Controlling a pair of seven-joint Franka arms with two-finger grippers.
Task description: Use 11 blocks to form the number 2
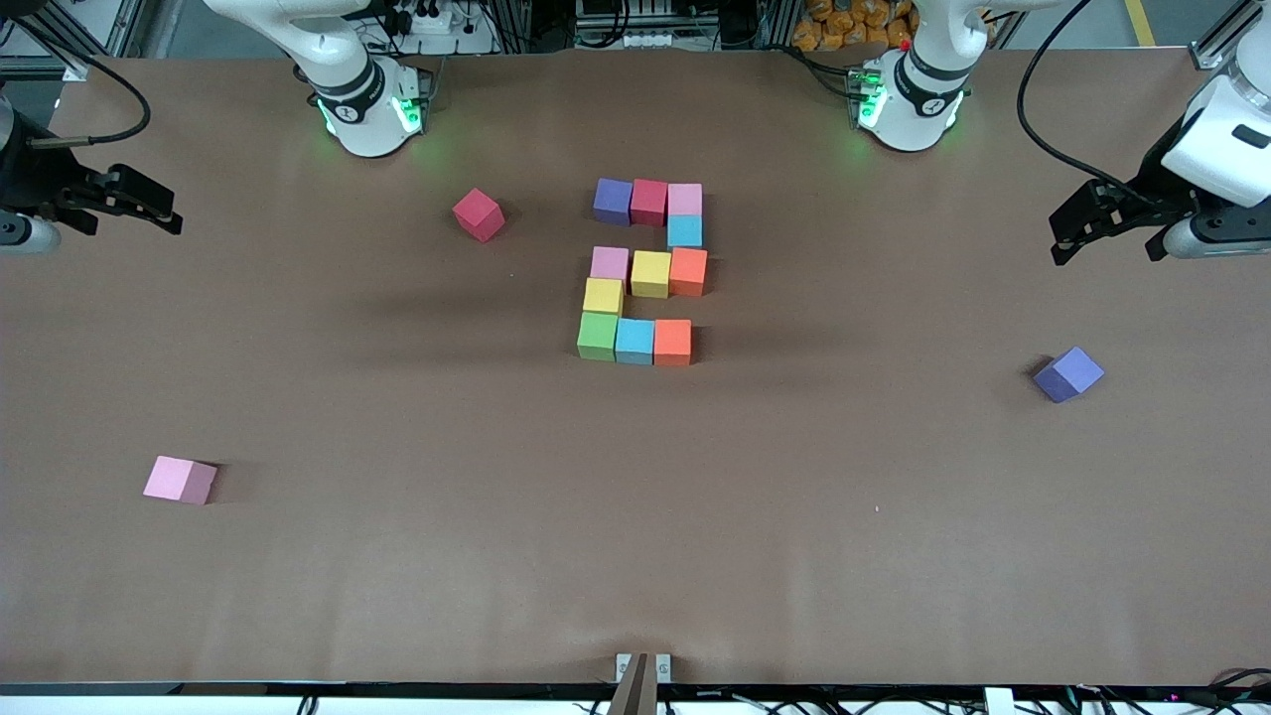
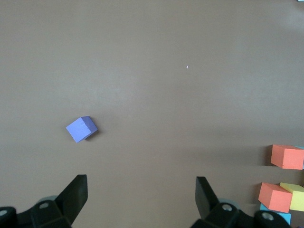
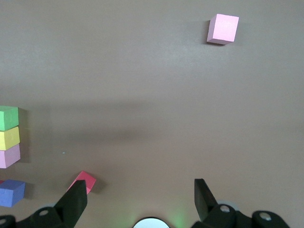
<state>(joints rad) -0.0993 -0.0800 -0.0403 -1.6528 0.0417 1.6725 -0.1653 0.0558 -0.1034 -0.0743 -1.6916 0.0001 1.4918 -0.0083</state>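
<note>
- you're looking at a figure (image 1: 647, 271) that reads as a finished 2 in the middle of the desk (image 1: 635, 556): eleven blocks, all touching or just beside their neighbours.
- top bar: purple block (image 1: 613, 201), red block (image 1: 649, 202), pink block (image 1: 685, 200); a light blue block (image 1: 684, 231) hangs at 6 o'clock from that pink one.
- middle bar, right to left: orange block (image 1: 688, 271), yellow block (image 1: 650, 274), second pink block (image 1: 609, 263); a second yellow block (image 1: 603, 296) drops at 6 o'clock from it.
- bottom bar: green block (image 1: 597, 336), second light blue block (image 1: 635, 341), second orange block (image 1: 672, 342).
- by my judgement nothing is left to place; the rows sit slightly uneven, so at most a little squaring-up.
- three spares lie well apart from the figure: a loose red block (image 1: 479, 214) at about 10 o'clock, a loose pink block (image 1: 180, 480) at about 8 o'clock, and a loose purple block (image 1: 1068, 374) at about 4 o'clock.
- the left gripper (image 1: 1107, 226) hangs high over the desk at the left arm's end, jaws wide apart and empty; the right gripper (image 1: 134, 207) does likewise at the right arm's end. both arms look parked.
- the figure is cut off in both wrist views, so you can only count it from the front view.
</note>
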